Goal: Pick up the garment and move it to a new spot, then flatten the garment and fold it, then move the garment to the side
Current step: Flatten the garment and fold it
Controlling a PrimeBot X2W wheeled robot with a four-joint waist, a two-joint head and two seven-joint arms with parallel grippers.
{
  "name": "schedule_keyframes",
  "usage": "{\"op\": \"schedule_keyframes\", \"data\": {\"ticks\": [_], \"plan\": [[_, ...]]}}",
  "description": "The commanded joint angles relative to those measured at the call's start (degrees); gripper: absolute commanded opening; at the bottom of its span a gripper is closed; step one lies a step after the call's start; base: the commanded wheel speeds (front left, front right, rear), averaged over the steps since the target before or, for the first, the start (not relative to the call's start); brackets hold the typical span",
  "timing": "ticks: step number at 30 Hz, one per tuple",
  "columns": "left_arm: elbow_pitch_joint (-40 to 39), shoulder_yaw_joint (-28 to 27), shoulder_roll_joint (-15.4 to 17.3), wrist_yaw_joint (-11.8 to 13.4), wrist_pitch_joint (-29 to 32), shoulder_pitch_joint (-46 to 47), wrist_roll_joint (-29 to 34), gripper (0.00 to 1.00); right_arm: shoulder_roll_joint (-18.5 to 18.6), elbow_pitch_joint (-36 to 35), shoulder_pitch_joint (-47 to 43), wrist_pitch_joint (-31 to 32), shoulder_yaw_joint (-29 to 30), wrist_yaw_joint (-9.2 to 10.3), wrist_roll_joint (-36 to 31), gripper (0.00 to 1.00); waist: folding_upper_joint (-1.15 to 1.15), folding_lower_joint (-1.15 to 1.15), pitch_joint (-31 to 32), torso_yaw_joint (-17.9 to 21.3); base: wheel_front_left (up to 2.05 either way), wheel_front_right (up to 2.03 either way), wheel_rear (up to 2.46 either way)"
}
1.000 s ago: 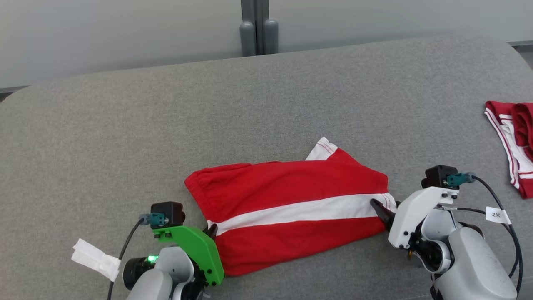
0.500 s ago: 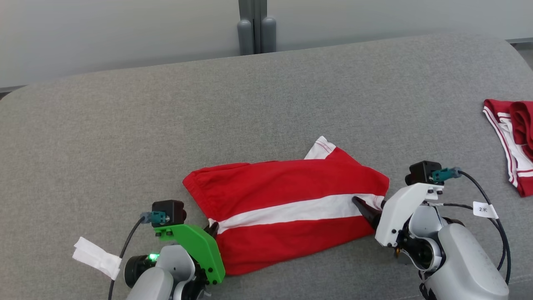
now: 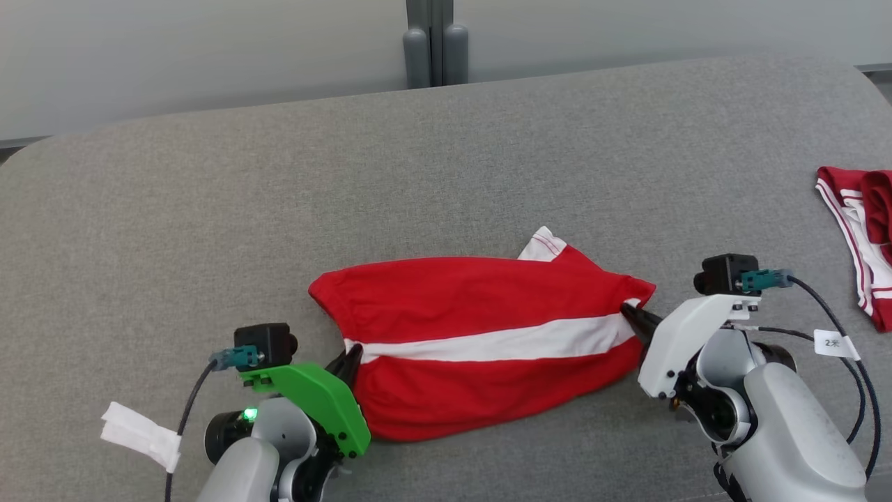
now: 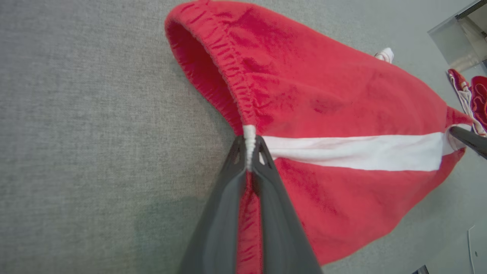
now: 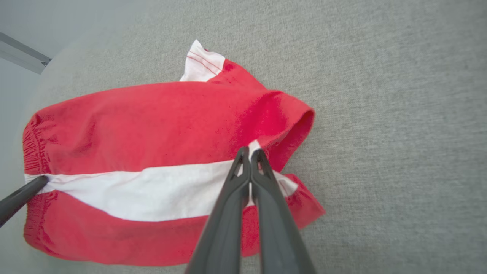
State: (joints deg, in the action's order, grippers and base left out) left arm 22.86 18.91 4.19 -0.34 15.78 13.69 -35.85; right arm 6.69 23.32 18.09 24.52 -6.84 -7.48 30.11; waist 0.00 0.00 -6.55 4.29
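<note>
Garment (image 3: 481, 307): we find left tool (image 4: 249, 144) pinching waistband (image 4: 228, 80), right tool (image 5: 250, 153) pinching leg hem (image 5: 304, 118), both at white stripe (image 3: 488, 343); opposite ends, presumably for taut lift.

Grey cushion (image 3: 488, 139) open beyond shorts (image 3: 488, 314) (red cloth (image 3: 864, 237) obstructs far right).

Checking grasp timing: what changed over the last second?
The right gripper closed on the red shorts at the hem end of the white stripe. The left gripper stays shut on the waistband; the second garment lies unmoved.
</note>
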Motion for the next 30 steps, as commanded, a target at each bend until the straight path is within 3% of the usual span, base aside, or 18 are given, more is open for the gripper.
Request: {"op": "schedule_keyframes", "data": {"ticks": [1, 7, 12, 16, 21, 27, 30], "plan": [[-0.7, -0.9, -0.2, -0.8, -1.5, 0.9, -1.7, 0.0, 0.5, -1.2, 0.5, -1.7, 0.3, 0.0, -0.4, 0.0, 0.0, 0.0, 0.6, 0.1, 0.0, 0.0, 0.0], [-5.9, -2.4, -0.9, -3.7, -4.5, 2.1, -8.6, 0.0, 2.3, -8.5, 1.5, -7.1, 2.0, 0.0, -0.2, 0.0, 0.0, 0.0, 1.5, 0.4, 0.0, 0.0, 0.0], [-9.0, -1.8, -1.1, -3.9, -2.8, 7.1, -14.1, 0.0, 2.9, -11.3, 6.1, -9.1, 1.7, -0.01, 0.4, 0.0, 0.0, 0.0, -0.9, 1.0, 0.0, 0.0, 0.0], [-7.3, -1.5, -1.2, -2.5, -3.6, 16.8, -13.5, 0.0, 2.8, -7.9, 15.0, -11.5, 0.9, -0.01, 1.0, 0.0, 0.0, 0.0, -5.2, 1.9, 0.0, 0.0, 0.0], [-0.9, -3.5, -1.1, -2.4, -11.1, 32.4, -11.1, 0.0, 1.6, 1.1, 30.8, -21.0, -0.8, -0.01, -2.3, 0.0, 0.0, 0.0, -10.8, 4.6, 0.0, 0.0, 0.0], [7.1, -5.4, -0.9, -4.5, -24.3, 47.1, -7.5, 0.0, -0.8, 11.5, 47.1, -37.5, -0.6, 0.0, -6.3, 0.0, 0.0, 0.0, -13.3, 7.1, 0.0, 0.0, 0.0], [9.3, -4.9, -0.3, -5.8, -28.7, 51.0, -5.6, 0.0, -2.2, 13.6, 51.5, -39.5, -0.5, -0.01, -6.8, 0.0, 0.0, 0.0, -13.5, 7.2, 0.0, 0.0, 0.0]]}}
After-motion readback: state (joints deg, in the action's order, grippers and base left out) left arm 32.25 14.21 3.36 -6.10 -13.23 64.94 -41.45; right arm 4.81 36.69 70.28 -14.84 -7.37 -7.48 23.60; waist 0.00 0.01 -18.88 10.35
